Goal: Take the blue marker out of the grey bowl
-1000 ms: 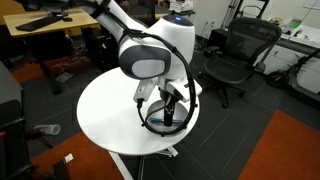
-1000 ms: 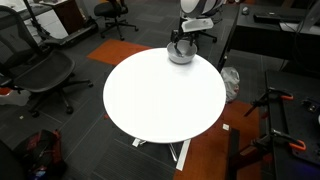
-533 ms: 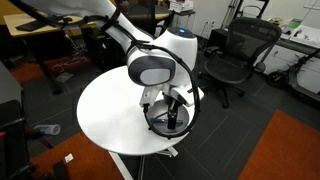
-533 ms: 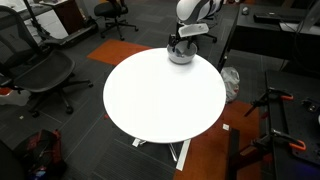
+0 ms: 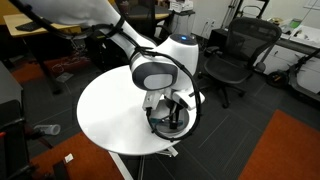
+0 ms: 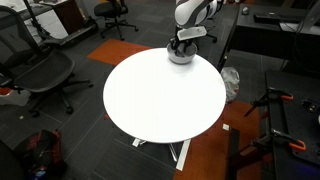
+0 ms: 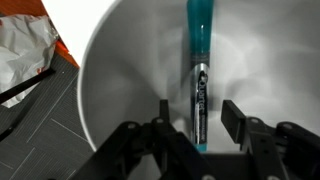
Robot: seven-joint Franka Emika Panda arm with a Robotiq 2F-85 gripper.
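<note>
jaws hang open and empty inside the grey bowl (image 7: pixel 115 80), either side of the blue marker (image 7: pixel 199 75), which lies on the bowl's bottom with its teal end toward the left wall. best, i'd judge, to centre on the dark barrel, close gently, then lift straight clear of the rim. the bowl sits near the white surface's (image 6: pixel 160 100) edge.
</note>
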